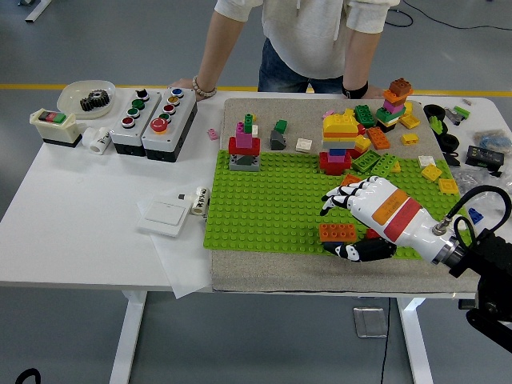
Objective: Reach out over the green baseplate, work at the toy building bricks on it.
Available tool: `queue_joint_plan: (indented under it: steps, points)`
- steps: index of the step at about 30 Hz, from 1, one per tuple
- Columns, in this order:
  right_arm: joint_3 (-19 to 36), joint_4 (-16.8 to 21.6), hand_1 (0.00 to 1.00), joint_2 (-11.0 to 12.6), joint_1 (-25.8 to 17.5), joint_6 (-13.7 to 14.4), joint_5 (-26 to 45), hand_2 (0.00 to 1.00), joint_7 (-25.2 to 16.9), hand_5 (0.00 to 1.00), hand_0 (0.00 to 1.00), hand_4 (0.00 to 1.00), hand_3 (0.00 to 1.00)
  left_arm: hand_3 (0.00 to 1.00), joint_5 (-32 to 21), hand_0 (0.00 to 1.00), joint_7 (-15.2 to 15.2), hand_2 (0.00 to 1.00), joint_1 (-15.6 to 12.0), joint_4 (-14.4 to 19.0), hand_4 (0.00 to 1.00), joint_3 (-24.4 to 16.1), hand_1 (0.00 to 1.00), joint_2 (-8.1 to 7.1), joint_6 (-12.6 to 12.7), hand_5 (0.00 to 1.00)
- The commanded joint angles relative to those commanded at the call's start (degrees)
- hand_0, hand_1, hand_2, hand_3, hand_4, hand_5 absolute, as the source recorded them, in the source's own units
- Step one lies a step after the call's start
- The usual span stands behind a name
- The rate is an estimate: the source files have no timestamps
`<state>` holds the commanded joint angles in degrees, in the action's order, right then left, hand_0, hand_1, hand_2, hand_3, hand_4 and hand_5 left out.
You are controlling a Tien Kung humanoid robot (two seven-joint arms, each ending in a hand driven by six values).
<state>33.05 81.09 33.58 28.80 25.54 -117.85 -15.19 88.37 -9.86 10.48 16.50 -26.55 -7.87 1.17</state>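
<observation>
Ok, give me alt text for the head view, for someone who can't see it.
A robot's right hand reaches from the right over a green baseplate, fingers spread above an orange brick. Brick stacks stand along the plate's far edge. A person stands behind the white table.

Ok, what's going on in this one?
The right robot hand reaches in over the green baseplate, fingers spread around an orange brick near the plate's front edge, with the thumb just below it. It doesn't look gripped yet. A person stands at the far side, hands resting on the table. More bricks, some stacked, sit along the back of the plate. The left arm is out of view.
</observation>
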Motion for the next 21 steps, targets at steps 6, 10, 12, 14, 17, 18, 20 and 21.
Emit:
queue_joint_plan:
  steps: [6, 10, 12, 14, 17, 18, 20, 21]
  points:
    - [-0.96, -0.71, 0.541, -0.35, 0.11, -1.51, -0.27, 0.597, -0.06, 0.53, 0.526, 0.755, 0.523, 0.621, 0.09, 0.631, 0.0, 0.697, -0.11, 0.0, 0.676, -0.08, 0.635, -0.01, 0.1, 0.674]
    - [-1.43, -1.66, 0.541, -0.96, 0.51, -2.04, -0.39, 0.597, 0.29, 0.53, 0.526, 0.755, 0.523, 0.621, 0.1, 0.631, 0.03, 0.697, -0.05, 0.02, 0.676, -0.04, 0.635, -0.06, 0.07, 0.674]
    - [-1.61, -2.08, 0.56, -1.21, 0.67, -2.2, -0.46, 0.605, 0.36, 0.527, 0.542, 0.769, 0.532, 0.62, 0.1, 0.631, 0.05, 0.695, 0.01, 0.02, 0.675, -0.01, 0.635, -0.07, 0.04, 0.674]
    - [-1.83, -2.77, 0.56, -1.57, 0.87, -2.29, -0.58, 0.605, 0.42, 0.527, 0.542, 0.769, 0.532, 0.62, 0.0, 0.631, 0.07, 0.695, 0.07, 0.02, 0.675, 0.05, 0.635, -0.08, 0.05, 0.674]
    - [-2.02, -3.59, 0.56, -1.91, 1.06, -2.26, -0.94, 0.605, 0.47, 0.527, 0.542, 0.769, 0.532, 0.62, -0.05, 0.631, 0.08, 0.695, 0.13, 0.01, 0.675, 0.09, 0.635, -0.09, 0.04, 0.674]
    - [-2.14, -4.11, 0.571, -2.08, 1.19, -2.23, -1.3, 0.616, 0.49, 0.551, 0.548, 0.787, 0.538, 0.618, -0.04, 0.631, 0.09, 0.694, 0.18, 0.01, 0.674, 0.11, 0.635, -0.1, 0.02, 0.672]
    - [-2.26, -4.95, 0.571, -2.34, 1.31, -2.12, -1.61, 0.616, 0.49, 0.551, 0.548, 0.787, 0.538, 0.618, -0.18, 0.631, 0.11, 0.694, 0.21, 0.02, 0.674, 0.19, 0.635, -0.11, 0.03, 0.672]
    - [-2.29, -5.21, 0.571, -2.42, 1.33, -2.07, -1.71, 0.616, 0.49, 0.551, 0.548, 0.787, 0.538, 0.618, -0.23, 0.631, 0.12, 0.694, 0.21, 0.02, 0.674, 0.21, 0.635, -0.1, 0.04, 0.672]
